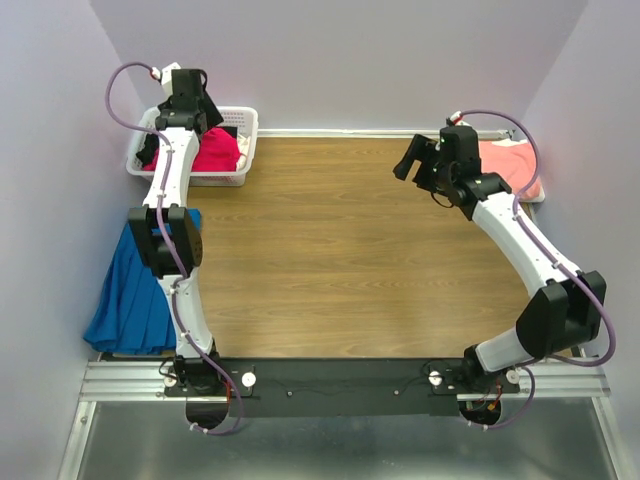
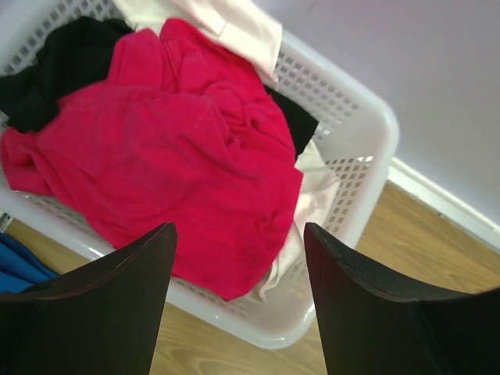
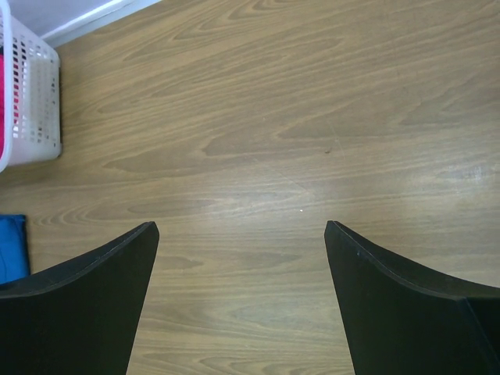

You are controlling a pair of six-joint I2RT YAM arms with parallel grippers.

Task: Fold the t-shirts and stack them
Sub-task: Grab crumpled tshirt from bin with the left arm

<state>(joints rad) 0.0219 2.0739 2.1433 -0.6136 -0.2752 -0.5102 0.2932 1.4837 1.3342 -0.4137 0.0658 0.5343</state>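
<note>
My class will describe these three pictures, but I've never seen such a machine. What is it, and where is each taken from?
Two robot arms are bolted to a table. One picture looks down from above; the others come from wrist cameras, the dark shapes being fingers. The left hand hovers open over a white basket holding a red t-shirt, a black t-shirt and a cream t-shirt. The right hand is open above bare wood. Neither holds anything. A pink t-shirt lies far right.
</note>
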